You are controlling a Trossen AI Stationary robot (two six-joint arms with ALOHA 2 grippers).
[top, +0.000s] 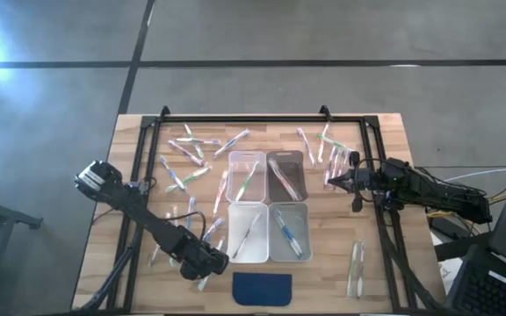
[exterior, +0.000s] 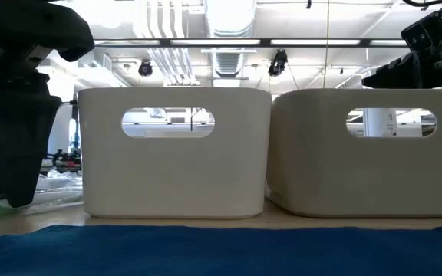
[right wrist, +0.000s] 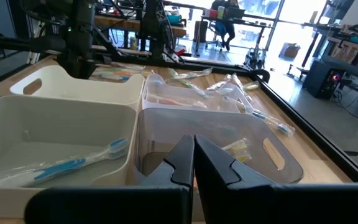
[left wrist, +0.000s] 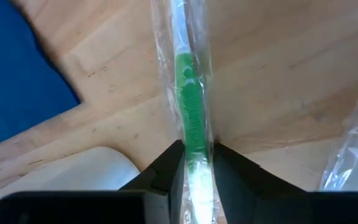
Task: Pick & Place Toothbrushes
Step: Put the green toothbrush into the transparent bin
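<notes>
1. Left gripper [left wrist: 195, 163] sits low by the dark blue pad [top: 263, 288], jaws closing on a green wrapped toothbrush [left wrist: 190, 112], apparently resting on the surface [left wrist: 278, 74].
2. Right gripper [right wrist: 194, 152] waits over the table right of the bins [right wrist: 73, 124], jaws shut, empty.

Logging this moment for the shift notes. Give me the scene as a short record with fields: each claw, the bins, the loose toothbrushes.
left claw: near the table's front edge, left of the blue pad, fingers on either side of a wrapped green toothbrush
right claw: shut, empty, above the table right of the bins
bins: four in a square at the table's centre, toothbrushes inside each
loose toothbrushes: scattered over the table, mostly left of and behind the bins
</notes>
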